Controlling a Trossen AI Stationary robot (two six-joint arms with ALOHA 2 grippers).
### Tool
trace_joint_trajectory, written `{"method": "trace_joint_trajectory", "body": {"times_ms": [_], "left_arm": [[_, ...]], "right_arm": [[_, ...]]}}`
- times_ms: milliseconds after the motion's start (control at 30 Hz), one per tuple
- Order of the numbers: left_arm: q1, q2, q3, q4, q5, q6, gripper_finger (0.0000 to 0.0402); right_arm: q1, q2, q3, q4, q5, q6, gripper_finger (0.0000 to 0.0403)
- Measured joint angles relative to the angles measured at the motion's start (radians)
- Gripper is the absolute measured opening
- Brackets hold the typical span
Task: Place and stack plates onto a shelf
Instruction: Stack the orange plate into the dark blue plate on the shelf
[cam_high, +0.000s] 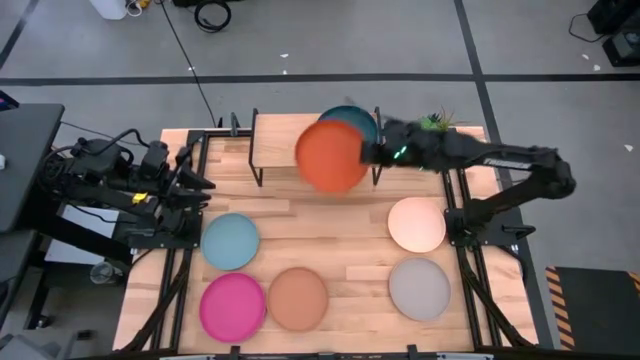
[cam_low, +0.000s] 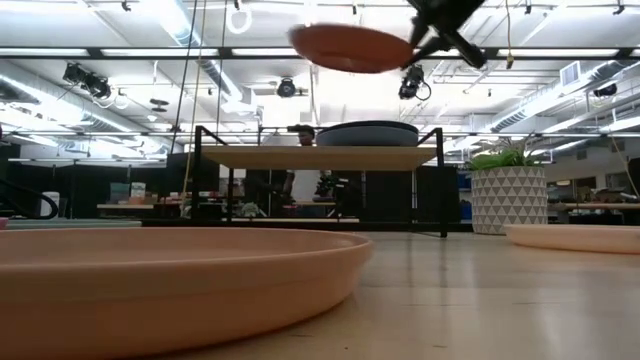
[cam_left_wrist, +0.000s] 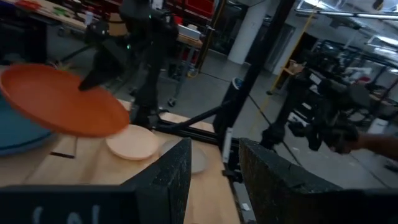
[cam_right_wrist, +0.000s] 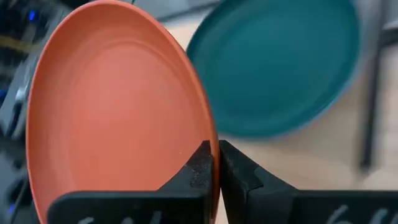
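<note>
The orange plate (cam_high: 330, 156) hangs in the air over the shelf (cam_high: 280, 140), a low wooden stand with black legs at the table's far edge. My right gripper (cam_high: 375, 152) is shut on it from the right side. The dark teal plate (cam_high: 355, 118) lies flat on the shelf top (cam_low: 320, 157). In the low view the orange plate (cam_low: 350, 47) floats well above the teal plate (cam_low: 367, 133). My left gripper (cam_left_wrist: 214, 165) is open and waits at the table's left edge (cam_high: 195, 180). No bright blue plate is in view. My right gripper pinches the orange plate by its rim (cam_right_wrist: 210, 140) on the side facing the table's right, one finger on the inner face and one on the underside. The fingers (cam_right_wrist: 200, 169) come slanting down from the right. The plate is lifted clear, slightly tilted, above the shelf.
Several plates lie flat on the slatted table: light blue (cam_high: 230, 241), magenta (cam_high: 232, 305), tan (cam_high: 297, 298), cream (cam_high: 417, 224), grey (cam_high: 419, 288). The shelf's left half (cam_high: 275, 135) is bare wood. A potted plant (cam_low: 510, 190) stands on the table just right of the shelf.
</note>
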Motion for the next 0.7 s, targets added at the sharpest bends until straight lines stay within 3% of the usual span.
{"method": "trace_joint_trajectory", "body": {"times_ms": [200, 367, 533, 700], "left_arm": [[0.0, 0.0, 0.0, 0.0, -0.043, 0.011, 0.0141], [0.0, 0.0, 0.0, 0.0, -0.061, 0.011, 0.0141], [0.0, 0.0, 0.0, 0.0, -0.07, 0.01, 0.0141], [0.0, 0.0, 0.0, -0.004, -0.07, -0.003, 0.0141]], "right_arm": [[-0.242, -0.034, 0.0, -0.026, -0.118, -0.114, 0.0021], [-0.394, 0.05, 0.044, -0.041, -0.243, -0.224, 0.0021], [-0.476, 0.159, 0.1, -0.05, -0.322, -0.297, 0.0031], [-0.513, 0.223, 0.144, -0.067, -0.357, -0.34, 0.0067]]}}
